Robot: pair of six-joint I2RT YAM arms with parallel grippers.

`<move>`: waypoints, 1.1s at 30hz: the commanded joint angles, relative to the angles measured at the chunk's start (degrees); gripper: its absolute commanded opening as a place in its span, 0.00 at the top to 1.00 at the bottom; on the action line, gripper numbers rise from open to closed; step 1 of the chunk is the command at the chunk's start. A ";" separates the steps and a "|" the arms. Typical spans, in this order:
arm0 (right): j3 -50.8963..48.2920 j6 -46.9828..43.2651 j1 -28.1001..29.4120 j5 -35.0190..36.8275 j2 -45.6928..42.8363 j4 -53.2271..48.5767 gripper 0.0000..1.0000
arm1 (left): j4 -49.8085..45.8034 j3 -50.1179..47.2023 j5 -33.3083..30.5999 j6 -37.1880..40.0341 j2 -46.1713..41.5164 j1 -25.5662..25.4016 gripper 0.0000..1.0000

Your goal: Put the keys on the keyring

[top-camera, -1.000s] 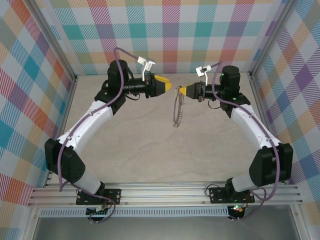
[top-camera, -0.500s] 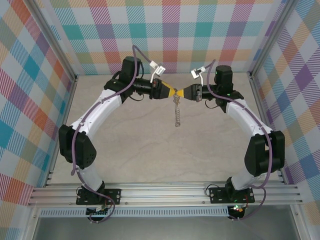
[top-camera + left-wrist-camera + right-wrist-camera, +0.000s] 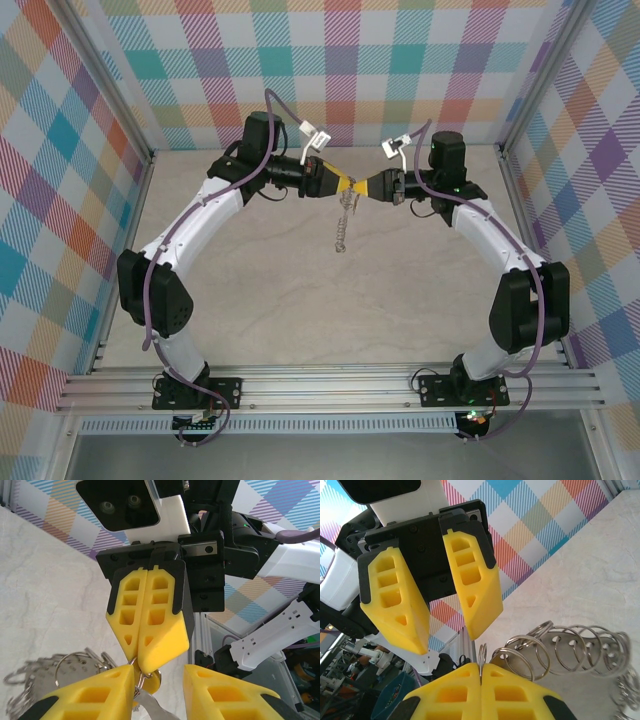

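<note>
above the far end of the table (image 3: 300, 300), right gripper (image 3: 366, 186) pinching the dangling keyring (image 3: 344, 226), left gripper (image 3: 347, 185) spread, tip to tip

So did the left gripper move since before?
Yes. The left gripper dipped a little and turned slightly, close by the right gripper.

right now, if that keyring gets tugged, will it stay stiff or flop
Probably floppy: the keyring hangs as a string of linked loops from the right gripper. Likely to swing, since only its top is pinched. Its thin wire could slip.
</note>
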 commanded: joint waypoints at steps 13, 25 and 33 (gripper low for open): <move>-0.92 1.38 -0.12 -2.76 -1.93 5.10 1.00 | 2.49 0.96 3.14 -1.67 2.16 0.63 0.69; -0.83 1.57 -0.14 -2.31 -1.22 5.55 1.00 | 3.37 0.87 4.97 -1.72 2.49 -0.34 0.77; -0.79 1.66 -0.16 -1.97 -1.05 5.53 1.00 | 2.96 0.71 5.50 -1.11 2.62 -0.78 0.78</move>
